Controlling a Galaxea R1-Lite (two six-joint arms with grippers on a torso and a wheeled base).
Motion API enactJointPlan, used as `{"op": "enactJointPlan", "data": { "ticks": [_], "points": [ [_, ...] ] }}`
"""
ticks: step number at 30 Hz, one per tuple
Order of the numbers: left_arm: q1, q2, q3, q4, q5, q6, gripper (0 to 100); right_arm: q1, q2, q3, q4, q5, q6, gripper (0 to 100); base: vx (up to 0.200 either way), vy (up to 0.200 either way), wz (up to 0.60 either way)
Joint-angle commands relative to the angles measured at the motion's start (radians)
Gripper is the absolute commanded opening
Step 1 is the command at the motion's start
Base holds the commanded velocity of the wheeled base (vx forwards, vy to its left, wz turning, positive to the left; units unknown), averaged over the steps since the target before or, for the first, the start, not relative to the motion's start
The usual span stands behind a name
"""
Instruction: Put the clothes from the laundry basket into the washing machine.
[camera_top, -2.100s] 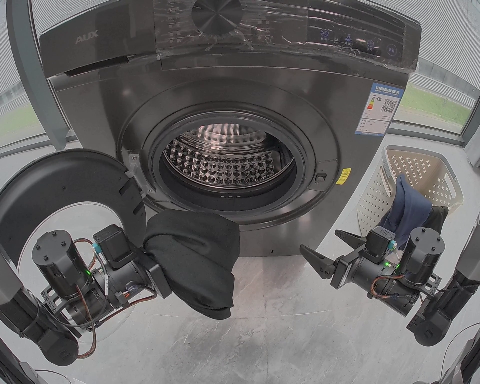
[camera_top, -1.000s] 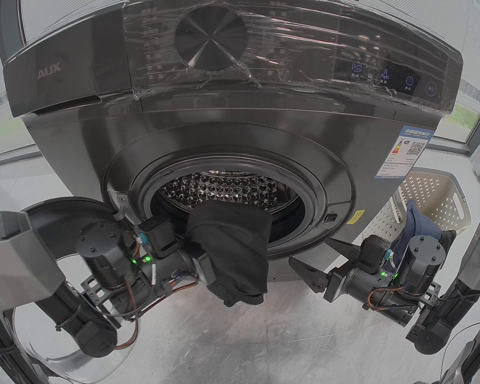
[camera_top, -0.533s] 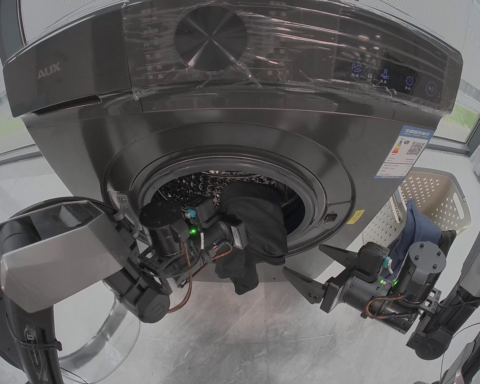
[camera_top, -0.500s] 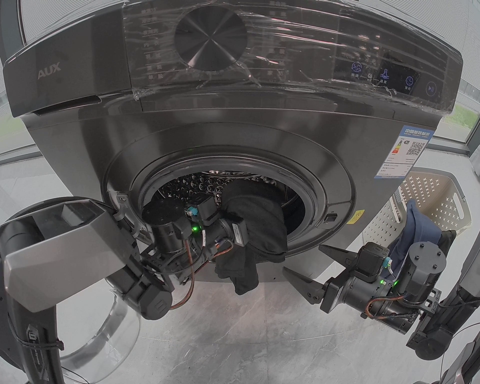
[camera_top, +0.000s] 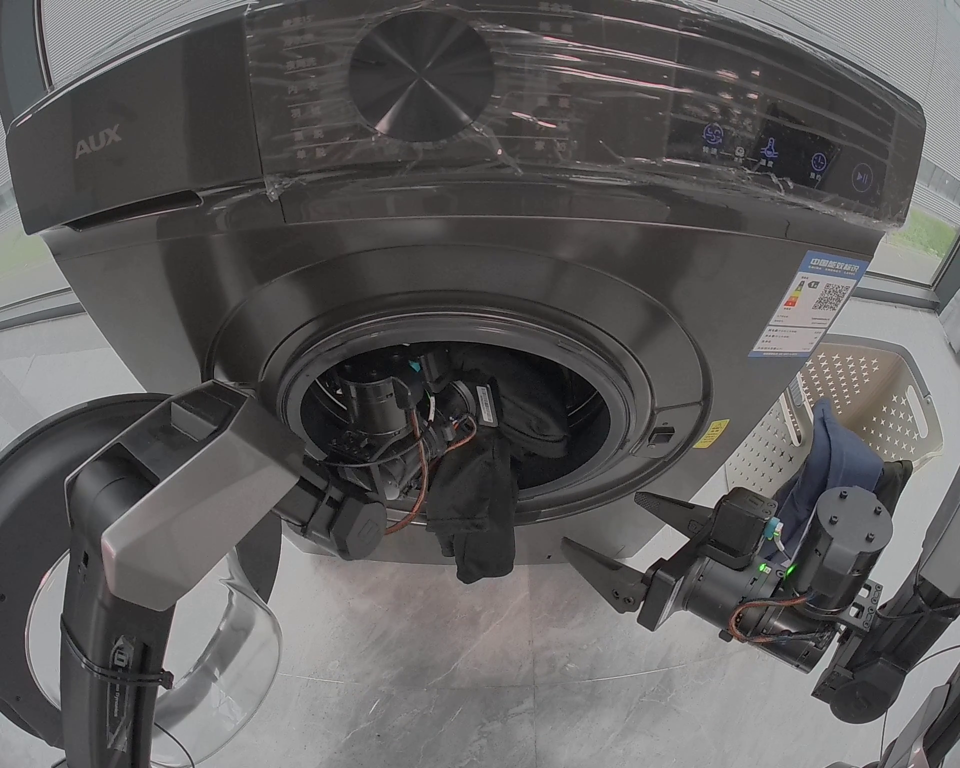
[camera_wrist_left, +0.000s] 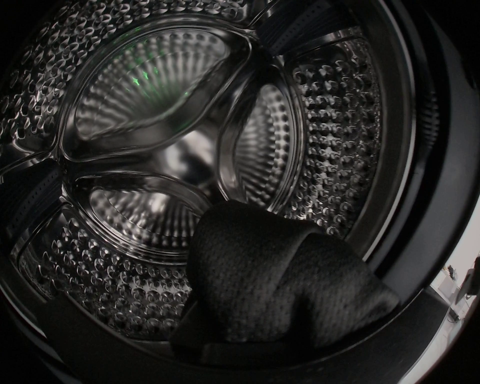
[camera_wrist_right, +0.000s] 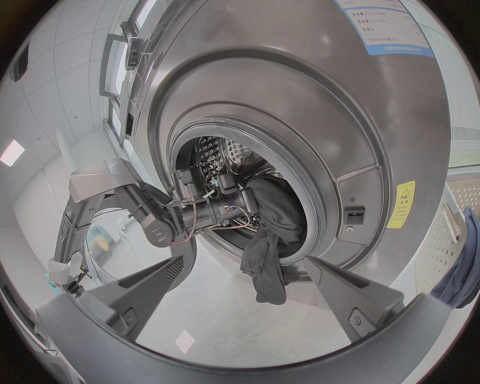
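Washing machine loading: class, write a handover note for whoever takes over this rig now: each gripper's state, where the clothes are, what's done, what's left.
Left gripper in the mouth of the washing machine, draped by the black garment; grip hidden.
Right gripper open, empty, above the floor by the laundry basket.
Black garment partly in the drum, its tail hanging out over the door rim.
Done: none fully inside.
Left: push it in; load the blue garment from the basket.

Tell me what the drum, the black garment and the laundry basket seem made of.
The drum looks like stainless steel: shiny, embossed, perforated. The black garment seems soft knit fabric: matte, textured, hanging limp. The laundry basket is probably plastic: cream, stiff, perforated walls.
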Motion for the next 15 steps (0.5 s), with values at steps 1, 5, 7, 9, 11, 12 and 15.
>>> {"op": "enactJointPlan", "data": {
  "ticks": [1, 5, 7, 9, 11, 12, 15],
  "points": [
    [0.054, 0.103, -0.201, 0.089, 0.038, -0.006, 0, 0.005, 0.001, -0.002, -0.001, -0.006, 0.001, 100, 0.0, 0.0, 0.0],
    [0.059, 0.12, -0.267, 0.123, 0.054, -0.015, 0, 0.007, 0.001, -0.003, -0.001, -0.008, 0.001, 100, 0.0, 0.0, 0.0],
    [0.056, 0.117, -0.262, 0.124, 0.054, -0.015, 0, 0.007, 0.001, -0.005, -0.001, -0.006, 0.001, 100, 0.0, 0.0, 0.0],
    [0.048, 0.113, -0.247, 0.121, 0.055, -0.017, 100, 0.007, 0.001, -0.005, -0.001, -0.006, 0.001, 100, 0.0, 0.0, 0.0],
    [0.045, 0.106, -0.213, 0.118, 0.058, -0.023, 100, 0.007, 0.001, -0.006, -0.001, -0.006, 0.001, 100, 0.0, 0.0, 0.0],
    [0.042, 0.089, -0.188, 0.123, 0.06, -0.024, 100, 0.007, 0.001, -0.006, -0.001, -0.006, 0.001, 100, 0.0, 0.0, 0.0],
    [0.021, 0.035, -0.081, 0.143, 0.048, -0.029, 100, 0.005, 0.001, -0.006, -0.001, -0.006, 0.001, 100, 0.0, 0.0, 0.0]
  ]
}}
